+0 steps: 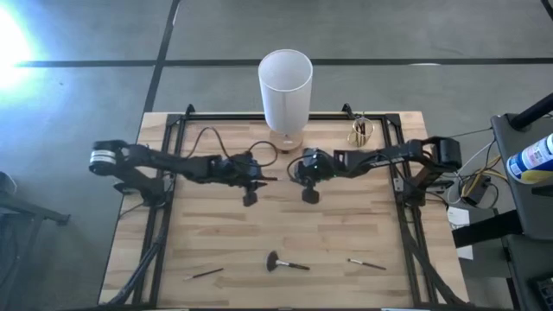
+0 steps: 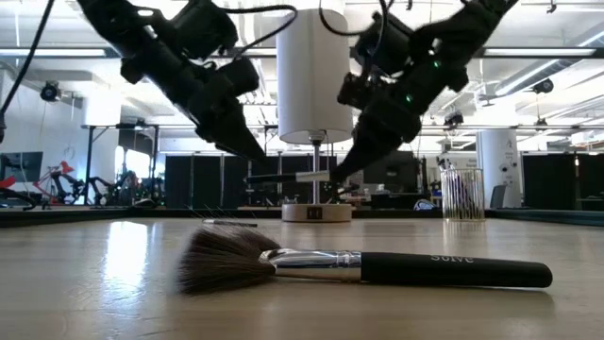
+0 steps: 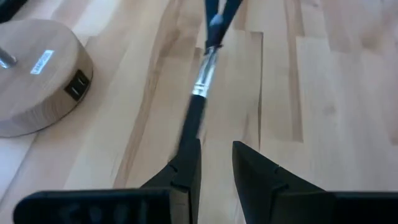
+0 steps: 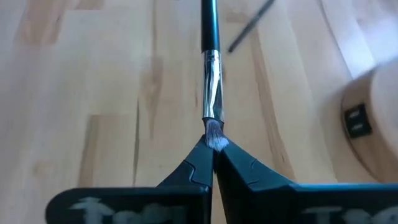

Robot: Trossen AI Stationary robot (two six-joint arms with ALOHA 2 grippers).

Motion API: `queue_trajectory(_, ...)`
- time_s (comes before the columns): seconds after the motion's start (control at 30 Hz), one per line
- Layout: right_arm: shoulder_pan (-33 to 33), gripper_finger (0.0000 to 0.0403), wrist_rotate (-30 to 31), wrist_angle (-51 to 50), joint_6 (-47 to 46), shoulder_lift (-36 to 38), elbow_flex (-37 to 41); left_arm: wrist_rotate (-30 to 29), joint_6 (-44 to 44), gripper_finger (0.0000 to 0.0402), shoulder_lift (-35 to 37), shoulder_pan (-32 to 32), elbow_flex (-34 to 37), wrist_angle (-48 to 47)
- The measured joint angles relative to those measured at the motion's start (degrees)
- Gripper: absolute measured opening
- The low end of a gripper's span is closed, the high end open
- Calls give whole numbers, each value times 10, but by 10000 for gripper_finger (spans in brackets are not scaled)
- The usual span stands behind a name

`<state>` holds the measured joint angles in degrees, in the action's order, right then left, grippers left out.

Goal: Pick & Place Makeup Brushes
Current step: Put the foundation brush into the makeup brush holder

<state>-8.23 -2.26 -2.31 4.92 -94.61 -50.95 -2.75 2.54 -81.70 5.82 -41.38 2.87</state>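
The brush [image 1: 278, 179] hung over the table's [image 1: 216, 233] middle between both grippers, I saw from above. Level: two more lay near the front edge. Left wrist: left gripper [image 3: 216, 163] released beside its handle. Right wrist: right gripper [image 4: 213, 157] clenched on its bristles.

Brush handle [image 4: 209, 25] cut off; far brushes [image 1: 366, 263] tiny.
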Motion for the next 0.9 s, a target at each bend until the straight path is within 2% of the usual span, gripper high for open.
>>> queue_trajectory(0.27,34,8,12,-75,44,0,-60,7,-4,85,-17,0,-22,-42)
queue_trajectory(0.43,41,8,12,-83,58,0,-75,42,-7,83,-18,0,-22,-61)
queue_trajectory(0.6,41,8,17,-81,60,0,-79,49,2,34,-18,-1,-22,-88)
queue_trajectory(0.77,43,14,31,-82,48,6,-78,45,24,33,-18,-1,-9,-75)
queue_trajectory(0.9,43,40,46,-113,23,41,-78,41,53,33,-18,1,28,3)
